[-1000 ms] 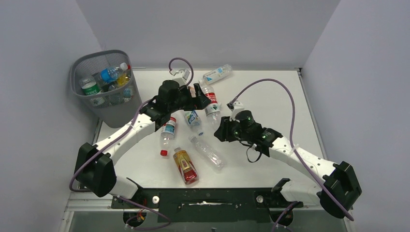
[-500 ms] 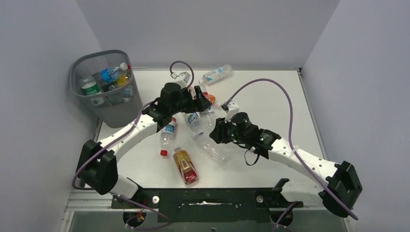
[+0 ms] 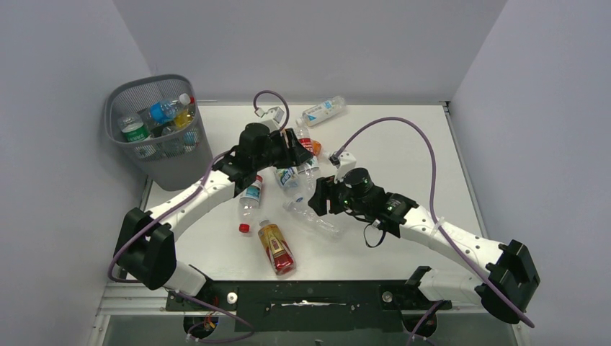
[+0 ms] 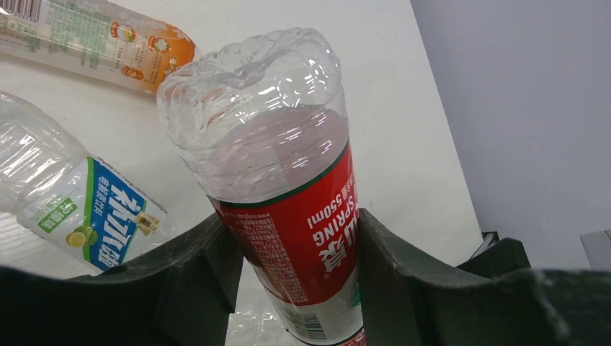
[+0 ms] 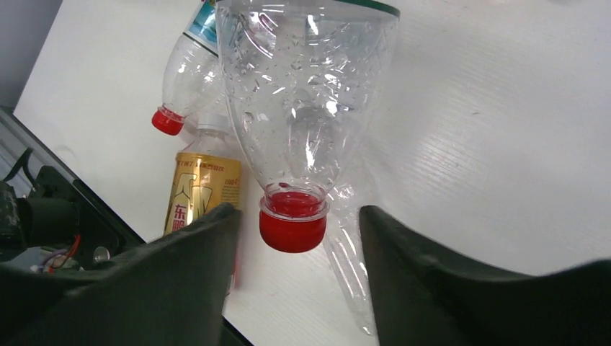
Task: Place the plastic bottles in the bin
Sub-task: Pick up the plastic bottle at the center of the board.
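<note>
One second earlier the right end effector [image 3: 315,200] stood further to the right. It has since slid left over the worktop [image 3: 403,151] and now sits just short of the red-labelled bottle [image 3: 306,142]. Its fingers [image 5: 180,267] are spread to either side of that bottle's red cap [image 5: 292,229] without touching it. The left end effector [image 3: 300,150] has shifted only slightly and has just closed on the bottle, pressing the red label from both sides. The bottle's long axis runs far to near, with the clear base toward the far edge and the cap toward the near edge and the right end effector. The cap end seems lifted off the surface. A crushed clear bottle [image 3: 311,218] lies beneath the cap, under the right end effector. An orange bottle [image 3: 315,148] and a blue-and-green-labelled bottle [image 3: 288,177] lie just beside the grasp. A gold bottle [image 3: 276,247] and a red-capped clear bottle [image 3: 249,200] lie nearer the arms, and a white-labelled bottle [image 3: 323,110] lies by the far edge. The bin [image 3: 173,162] stands at the far-left corner, with several bottles [image 3: 162,112] inside.
</note>
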Motion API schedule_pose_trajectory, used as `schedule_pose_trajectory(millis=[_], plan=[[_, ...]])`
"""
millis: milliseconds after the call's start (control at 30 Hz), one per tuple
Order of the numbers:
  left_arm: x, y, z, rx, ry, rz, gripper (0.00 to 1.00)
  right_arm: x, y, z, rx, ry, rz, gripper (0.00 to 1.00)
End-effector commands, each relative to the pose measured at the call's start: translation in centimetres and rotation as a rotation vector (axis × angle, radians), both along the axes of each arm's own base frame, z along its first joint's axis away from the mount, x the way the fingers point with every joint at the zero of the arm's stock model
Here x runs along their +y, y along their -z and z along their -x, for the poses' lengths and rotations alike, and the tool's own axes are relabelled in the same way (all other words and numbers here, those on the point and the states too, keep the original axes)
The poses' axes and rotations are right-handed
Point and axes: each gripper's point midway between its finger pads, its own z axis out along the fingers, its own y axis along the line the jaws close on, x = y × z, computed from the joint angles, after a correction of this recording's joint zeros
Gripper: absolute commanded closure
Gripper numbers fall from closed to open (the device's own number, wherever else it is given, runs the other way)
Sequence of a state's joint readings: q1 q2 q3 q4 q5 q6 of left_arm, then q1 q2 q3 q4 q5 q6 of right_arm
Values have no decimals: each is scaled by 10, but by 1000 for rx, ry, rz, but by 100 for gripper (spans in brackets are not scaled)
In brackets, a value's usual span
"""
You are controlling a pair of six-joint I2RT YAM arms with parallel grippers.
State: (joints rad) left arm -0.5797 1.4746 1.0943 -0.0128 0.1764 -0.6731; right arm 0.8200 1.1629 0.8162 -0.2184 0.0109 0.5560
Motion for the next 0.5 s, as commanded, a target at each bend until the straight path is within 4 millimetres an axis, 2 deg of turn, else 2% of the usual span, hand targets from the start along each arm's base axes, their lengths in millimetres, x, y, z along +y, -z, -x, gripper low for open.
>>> schedule_pose_trajectory(millis=[0, 67, 167, 333, 467], plan=[[4, -35, -15, -90, 1, 26, 62, 9, -40, -12, -106, 11, -70, 25], [13, -42, -21, -103, -17, 20, 62, 7, -41, -12, -108, 18, -66, 16], [33, -56, -32, -129, -52, 16, 62, 5, -42, -12, -114, 26, -65, 10], [76, -92, -57, -197, -133, 7, 62, 3, -44, -12, -115, 31, -62, 8], [114, -128, -74, -265, -205, -6, 62, 2, -42, -13, -112, 37, -59, 7]])
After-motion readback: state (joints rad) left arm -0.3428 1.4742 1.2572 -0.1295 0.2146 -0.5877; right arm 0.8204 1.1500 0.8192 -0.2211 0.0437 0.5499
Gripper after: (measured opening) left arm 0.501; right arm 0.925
